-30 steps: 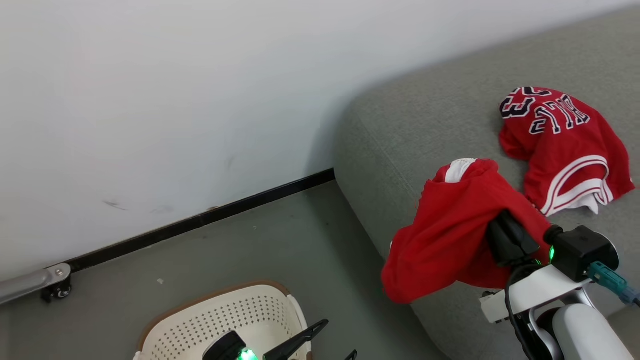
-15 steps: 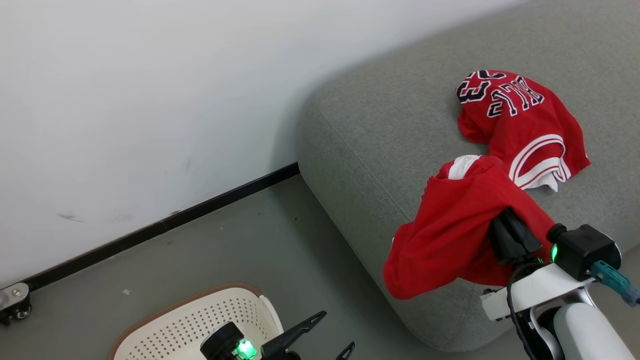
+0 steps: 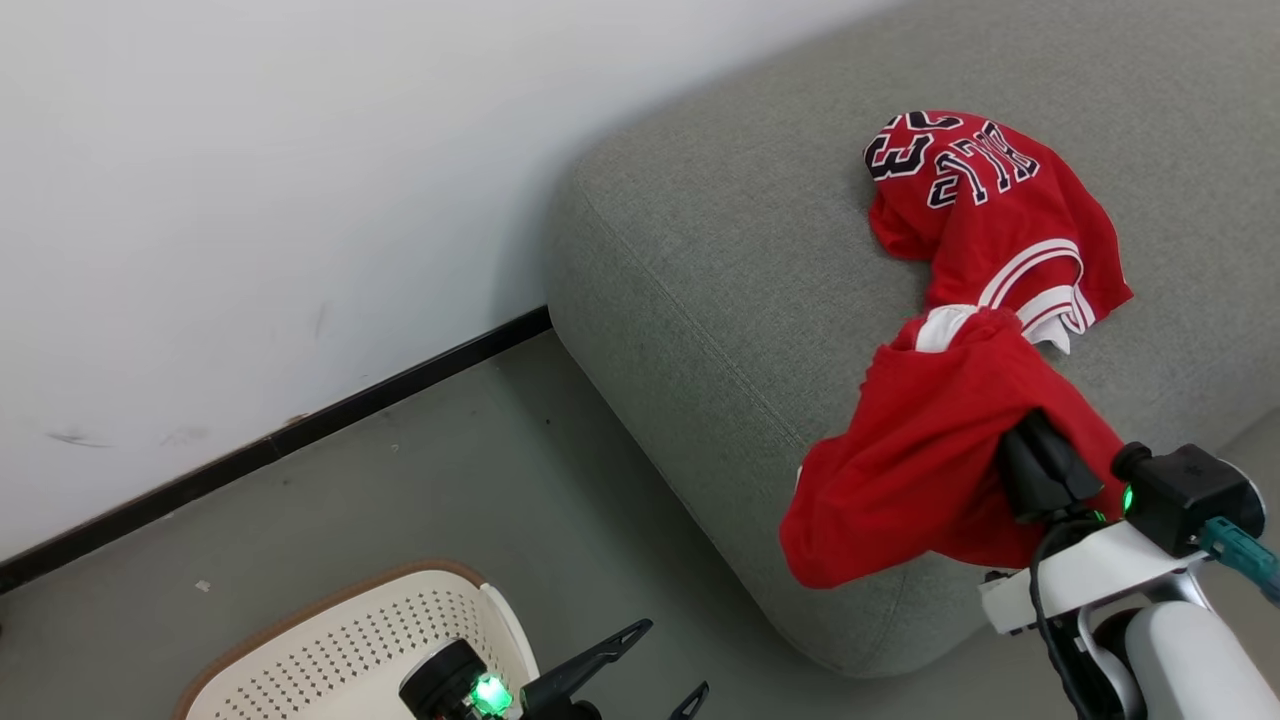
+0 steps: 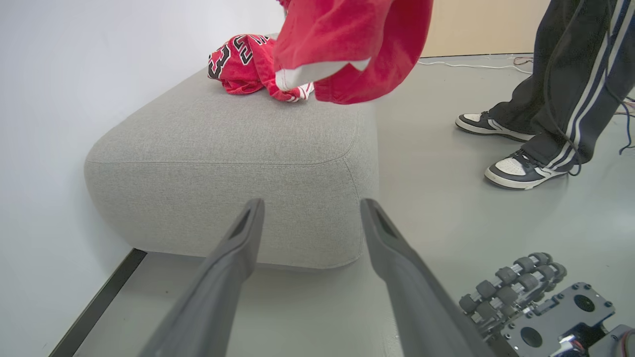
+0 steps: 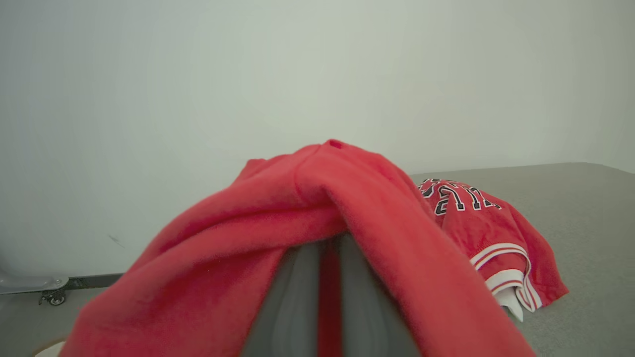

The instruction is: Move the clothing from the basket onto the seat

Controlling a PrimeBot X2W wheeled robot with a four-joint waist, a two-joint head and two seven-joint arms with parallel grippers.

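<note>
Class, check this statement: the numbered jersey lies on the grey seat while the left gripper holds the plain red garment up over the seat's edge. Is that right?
Not quite. The right gripper, not the left, is shut on the plain red garment; the left gripper stands open and empty near the basket, as the head view shows. The jersey does lie on the seat.

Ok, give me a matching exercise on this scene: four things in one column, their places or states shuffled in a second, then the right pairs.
1. jersey
2. plain red piece
3. left gripper
4. basket

A. open, holding nothing
B. on the floor
C. lying on the seat
D. draped over the shut right gripper

Pairs: 1-C, 2-D, 3-A, 4-B
</note>
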